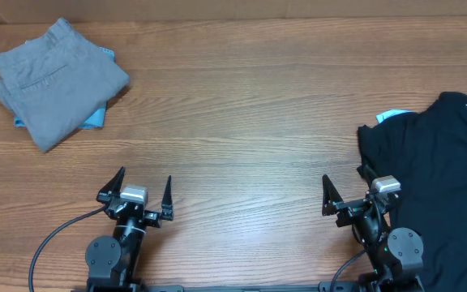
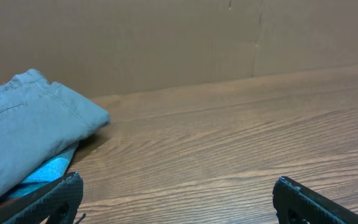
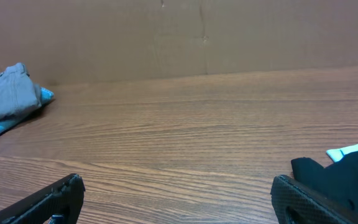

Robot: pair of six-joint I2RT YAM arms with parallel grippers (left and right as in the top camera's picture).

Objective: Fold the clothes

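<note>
Nearest the front edge of the wooden table (image 1: 242, 122), at about seven o'clock, the left gripper (image 1: 145, 174) hovers well above the top with its two black fingers spread wide and nothing between them. Over at five o'clock the right gripper (image 1: 344, 173) is spread just as wide and equally empty. Its outer finger is right at the hem of the black T-shirt (image 1: 444, 178), though I cannot tell whether it touches. That shirt lies rumpled and unfolded from four o'clock up to three, running off the right edge. A light-blue scrap (image 1: 392, 116) pokes out at its far corner. Well apart from all that, at ten o'clock, the grey trousers (image 1: 59, 81) lie folded, pocket side up, on top of a light-blue tee (image 1: 96, 119) whose edge shows underneath. Past the table stands a brown cardboard wall (image 2: 166, 43).
</note>
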